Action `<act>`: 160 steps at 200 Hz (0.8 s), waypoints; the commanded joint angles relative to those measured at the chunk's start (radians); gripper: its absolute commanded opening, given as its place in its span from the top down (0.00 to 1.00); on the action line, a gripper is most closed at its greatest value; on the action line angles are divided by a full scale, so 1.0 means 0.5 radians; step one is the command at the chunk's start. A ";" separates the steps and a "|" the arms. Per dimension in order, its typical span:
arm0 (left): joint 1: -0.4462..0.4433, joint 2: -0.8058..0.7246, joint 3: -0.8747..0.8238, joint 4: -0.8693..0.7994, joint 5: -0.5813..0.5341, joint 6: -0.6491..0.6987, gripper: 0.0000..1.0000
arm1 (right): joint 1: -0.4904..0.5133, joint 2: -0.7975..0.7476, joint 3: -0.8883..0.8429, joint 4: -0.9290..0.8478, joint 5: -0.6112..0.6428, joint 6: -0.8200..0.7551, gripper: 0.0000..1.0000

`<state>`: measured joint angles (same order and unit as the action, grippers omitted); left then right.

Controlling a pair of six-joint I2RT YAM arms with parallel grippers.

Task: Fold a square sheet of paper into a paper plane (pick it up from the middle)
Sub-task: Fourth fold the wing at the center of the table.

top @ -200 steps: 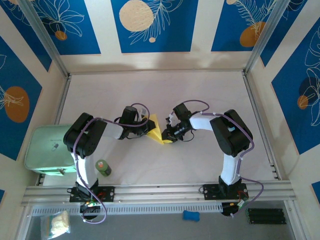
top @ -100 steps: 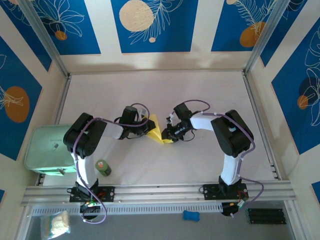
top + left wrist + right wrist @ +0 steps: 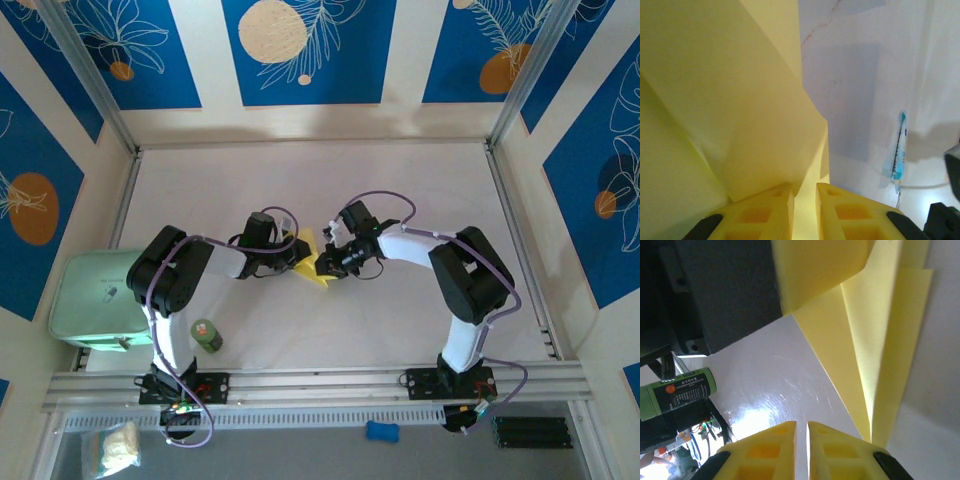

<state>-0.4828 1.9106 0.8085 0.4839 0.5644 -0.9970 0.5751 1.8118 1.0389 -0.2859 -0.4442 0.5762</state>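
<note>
The pale-yellow sheet of paper (image 3: 311,263) is folded into layered, pointed flaps and sits mid-table between my two grippers. My left gripper (image 3: 293,258) meets it from the left. In the left wrist view its yellow fingertips (image 3: 804,187) are shut on a layer of the paper (image 3: 740,100), which fans out ahead of them. My right gripper (image 3: 326,262) is at the paper's right edge. In the right wrist view its fingers (image 3: 801,424) are shut with nothing but bare table between them. The folded paper (image 3: 880,340) lies just to their right.
A green can (image 3: 206,335) stands near the left arm's base and shows as the can (image 3: 675,392) at the right wrist view's left edge. A mint-green box (image 3: 95,298) sits off the table's left side. A small blue-green packet (image 3: 898,152) lies beyond the paper.
My right gripper has slid left and slightly away from the arm bases, closing in on the paper and the left gripper. The left arm and the paper have stayed in place.
</note>
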 commanded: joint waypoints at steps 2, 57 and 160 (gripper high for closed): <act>-0.001 0.044 -0.049 -0.142 -0.095 -0.005 0.80 | 0.000 0.078 0.045 -0.059 0.030 -0.004 0.88; -0.001 0.047 -0.059 -0.155 -0.095 0.014 0.78 | -0.027 0.134 0.018 -0.024 0.042 0.023 0.89; -0.002 0.063 -0.059 -0.189 -0.104 0.011 0.78 | -0.036 0.193 0.000 -0.029 0.069 0.023 0.89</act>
<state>-0.4828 1.9106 0.8085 0.4854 0.5644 -0.9977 0.5613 1.8931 1.0416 -0.2886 -0.4141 0.5808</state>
